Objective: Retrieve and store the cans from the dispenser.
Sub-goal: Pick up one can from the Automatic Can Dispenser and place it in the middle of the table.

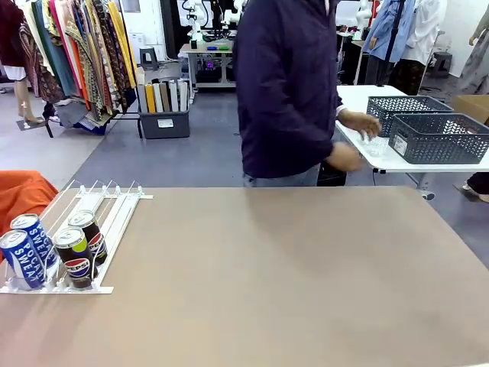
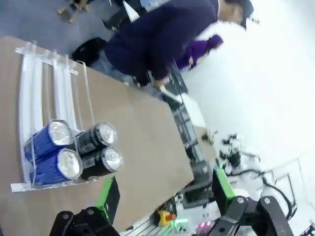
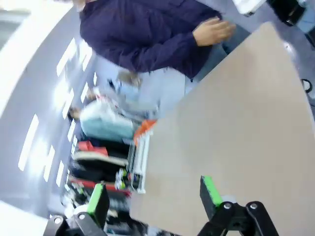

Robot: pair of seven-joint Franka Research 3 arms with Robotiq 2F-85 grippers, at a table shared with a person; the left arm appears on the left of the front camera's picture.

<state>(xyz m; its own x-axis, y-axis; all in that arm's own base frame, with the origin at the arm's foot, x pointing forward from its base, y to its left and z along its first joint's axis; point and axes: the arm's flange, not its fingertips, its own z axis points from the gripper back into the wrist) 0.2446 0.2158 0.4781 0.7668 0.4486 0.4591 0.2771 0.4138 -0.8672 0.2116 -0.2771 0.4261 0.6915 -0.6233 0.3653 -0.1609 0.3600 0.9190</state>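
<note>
The dispenser [image 1: 114,222] is a low white rack at the table's left edge. At its near end stand two blue-and-white cans [image 1: 21,258] in the left lane and two black Pepsi cans [image 1: 74,256] in the right lane. In the left wrist view my left gripper [image 2: 166,194] is open, well above the table, with the blue cans [image 2: 51,152], the black cans [image 2: 98,150] and the dispenser [image 2: 29,83] to the left of its fingers. My right gripper [image 3: 154,196] is open and holds nothing, high above the bare tabletop; the dispenser [image 3: 139,160] is far off and blurred.
A person in a dark jacket [image 1: 286,92] stands at the far side, hands [image 1: 359,122] reaching to a white side table [image 1: 359,99] with two dark grey baskets [image 1: 439,138]. An orange cloth [image 1: 23,195] lies left of the dispenser. The brown tabletop [image 1: 290,275] stretches wide.
</note>
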